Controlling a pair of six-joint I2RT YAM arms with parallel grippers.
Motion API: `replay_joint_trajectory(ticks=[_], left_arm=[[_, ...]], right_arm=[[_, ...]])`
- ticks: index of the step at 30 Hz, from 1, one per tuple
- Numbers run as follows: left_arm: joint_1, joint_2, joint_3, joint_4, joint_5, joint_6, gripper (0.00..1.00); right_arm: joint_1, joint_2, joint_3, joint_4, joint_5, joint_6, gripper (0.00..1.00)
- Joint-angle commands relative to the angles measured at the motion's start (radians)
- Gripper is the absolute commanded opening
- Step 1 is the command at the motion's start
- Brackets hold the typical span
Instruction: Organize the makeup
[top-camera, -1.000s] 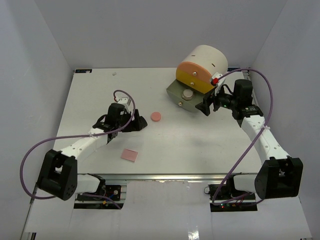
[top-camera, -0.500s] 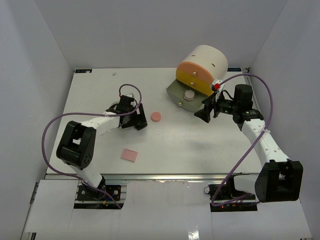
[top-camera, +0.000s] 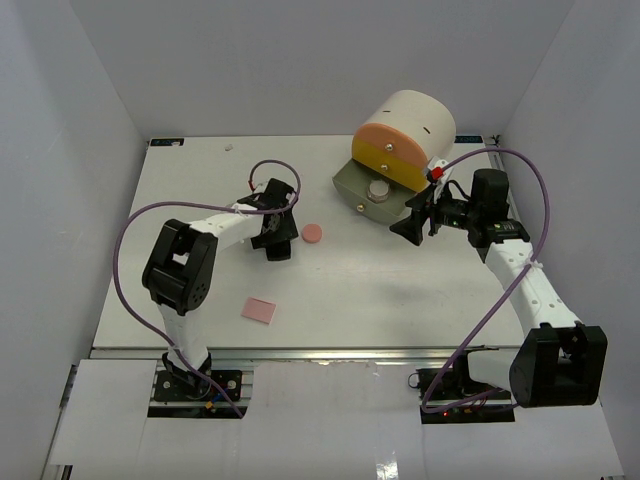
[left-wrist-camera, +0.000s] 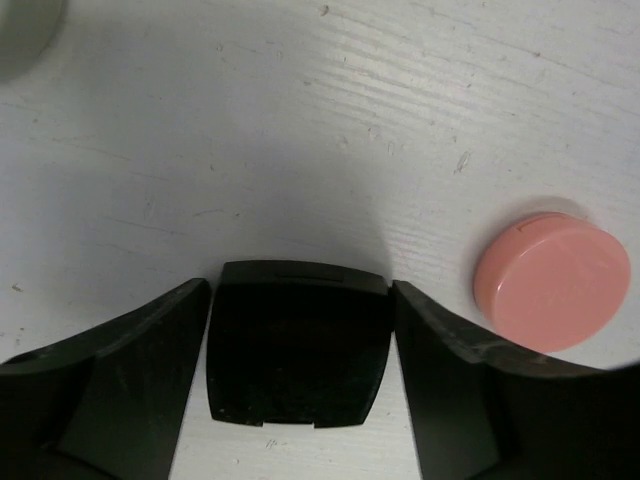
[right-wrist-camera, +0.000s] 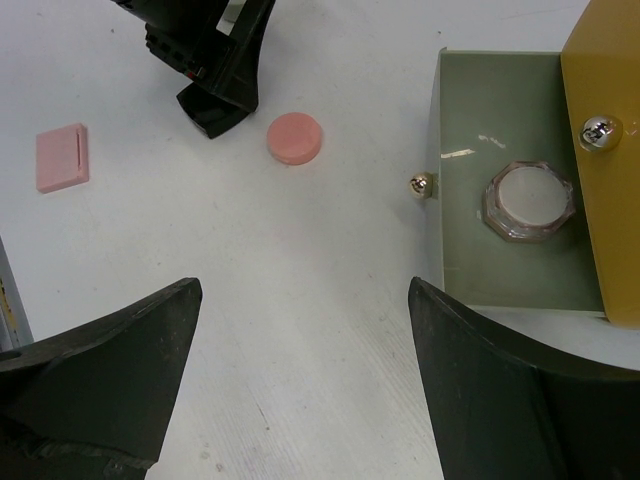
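A black square case (left-wrist-camera: 298, 350) lies flat on the table between my left gripper's (left-wrist-camera: 300, 285) fingers, which touch its two far corners. This gripper (top-camera: 278, 240) is at the table's middle left. A pink round compact (top-camera: 313, 233) lies just to its right, and shows in the left wrist view (left-wrist-camera: 553, 280) and the right wrist view (right-wrist-camera: 295, 137). A flat pink square (top-camera: 259, 310) lies nearer the front, seen too in the right wrist view (right-wrist-camera: 62, 157). A clear-rimmed jar (right-wrist-camera: 528, 200) sits in the open grey drawer (right-wrist-camera: 460, 150). My right gripper (right-wrist-camera: 305, 285) is open and empty beside that drawer.
The big cream cylinder (top-camera: 410, 120) stands at the back right, its yellow drawer front (top-camera: 390, 160) shut and the grey drawer (top-camera: 350, 185) pulled out toward the table's middle. White walls enclose the table on three sides. Purple cables loop over both arms.
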Motion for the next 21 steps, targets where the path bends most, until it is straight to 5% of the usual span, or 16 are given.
replay_joint_trajectory(ticks=[1, 7, 13, 21], left_arm=[[-0.022, 0.005, 0.022, -0.065, -0.046, -0.018, 0.76], [-0.047, -0.026, 0.018, -0.068, -0.054, 0.016, 0.4], [-0.073, -0.117, 0.075, -0.026, -0.01, 0.059, 0.2], [-0.123, -0.045, 0.382, 0.094, 0.173, 0.033, 0.15]], right_arm=[[-0.01, -0.031, -0.004, 0.008, -0.03, -0.001, 0.9], [-0.021, -0.039, -0.005, 0.007, -0.036, 0.0, 0.9], [-0.033, -0.049, -0.008, 0.007, -0.043, 0.0, 0.9], [-0.053, -0.06, -0.012, 0.009, -0.052, 0.002, 0.9]])
